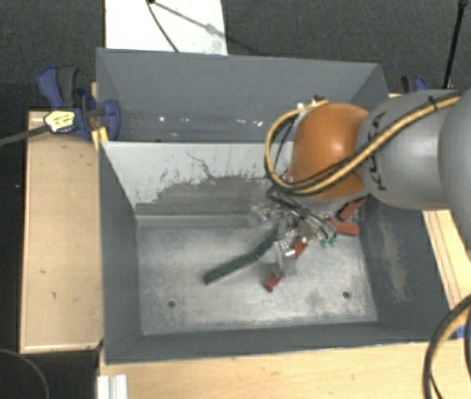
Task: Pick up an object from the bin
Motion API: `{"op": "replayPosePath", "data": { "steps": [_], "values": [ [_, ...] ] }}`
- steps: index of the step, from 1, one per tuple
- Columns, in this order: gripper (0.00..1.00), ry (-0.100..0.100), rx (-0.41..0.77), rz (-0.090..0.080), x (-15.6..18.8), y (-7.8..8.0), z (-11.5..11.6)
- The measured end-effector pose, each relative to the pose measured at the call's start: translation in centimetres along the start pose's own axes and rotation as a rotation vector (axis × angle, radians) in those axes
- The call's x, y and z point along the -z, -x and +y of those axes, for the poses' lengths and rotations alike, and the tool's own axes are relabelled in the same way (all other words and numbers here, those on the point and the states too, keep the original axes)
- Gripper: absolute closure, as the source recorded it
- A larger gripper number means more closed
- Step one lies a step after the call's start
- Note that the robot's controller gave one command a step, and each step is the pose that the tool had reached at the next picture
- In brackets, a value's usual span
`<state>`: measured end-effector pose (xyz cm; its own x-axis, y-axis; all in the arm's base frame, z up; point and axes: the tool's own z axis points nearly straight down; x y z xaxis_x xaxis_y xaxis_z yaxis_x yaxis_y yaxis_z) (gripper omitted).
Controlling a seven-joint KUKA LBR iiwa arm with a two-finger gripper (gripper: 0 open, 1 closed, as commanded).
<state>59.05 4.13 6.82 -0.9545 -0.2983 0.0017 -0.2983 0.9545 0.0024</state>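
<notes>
My gripper (pixel 287 243) sat at the right end of a dark green flat strip (pixel 231 267), with a small red piece (pixel 270 283) just below. Couldn't tell if clenched.

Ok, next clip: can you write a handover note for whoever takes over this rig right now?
Gripper: low in the bin, right of centre, at the upper end of a long dark green strip; a grasp cannot be confirmed.
Nearby: small red piece just below it, another red piece and a green bit to its right.
Done: arm is down at the things.
Left: secure one thing and lift it out.
</notes>
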Motion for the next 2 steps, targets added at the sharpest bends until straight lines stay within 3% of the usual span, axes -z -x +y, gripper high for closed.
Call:
{"op": "replayPosePath", "data": {
  "steps": [1,2],
  "values": [
    [1.0,-0.002,-0.002,-0.005,0.4,0.1,-0.2],
    [1.0,-0.006,0.004,-0.013,15.5,-1.0,-2.1]
  ]
}}
